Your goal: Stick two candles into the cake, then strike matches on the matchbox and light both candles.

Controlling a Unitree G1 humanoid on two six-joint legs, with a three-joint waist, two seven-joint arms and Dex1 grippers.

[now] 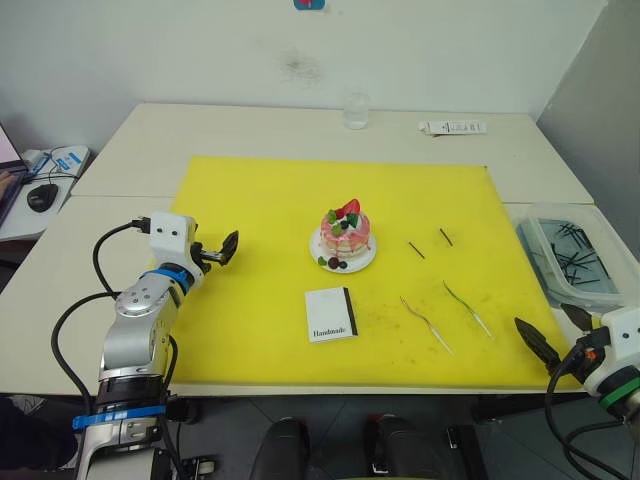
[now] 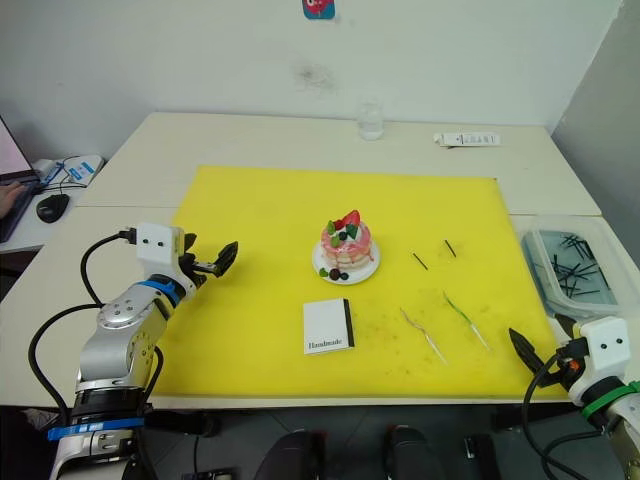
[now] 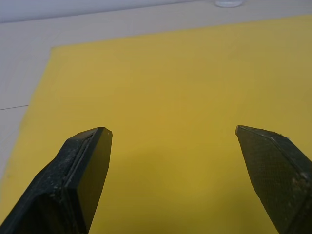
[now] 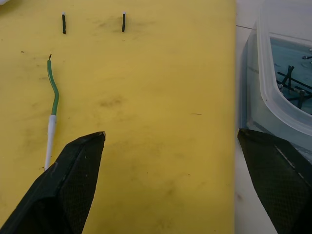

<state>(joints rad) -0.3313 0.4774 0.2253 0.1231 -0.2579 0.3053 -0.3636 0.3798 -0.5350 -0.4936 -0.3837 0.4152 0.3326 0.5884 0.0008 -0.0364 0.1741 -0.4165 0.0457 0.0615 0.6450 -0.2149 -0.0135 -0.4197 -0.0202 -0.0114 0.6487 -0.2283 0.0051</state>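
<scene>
The pink cake (image 1: 346,236) sits on its white plate (image 1: 357,265) at the middle of the yellow mat (image 1: 250,200). In front of it lies the white matchbox (image 1: 331,314). Two thin wavy candles (image 1: 426,324) (image 1: 467,308) lie flat to the right of the box; one candle (image 4: 52,95) is green with a white end. Two short dark matches (image 1: 416,250) (image 1: 446,237) rest right of the cake. My left gripper (image 1: 222,250) hovers open over the mat's left part, holding nothing. My right gripper (image 1: 553,333) is open and empty at the mat's front right corner.
A clear plastic container (image 1: 575,225) holding several dark sticks stands just right of the mat, close to my right gripper. A glass (image 1: 356,110) and a white flat item (image 1: 452,127) sit at the table's back. A mouse (image 1: 42,197) lies far left.
</scene>
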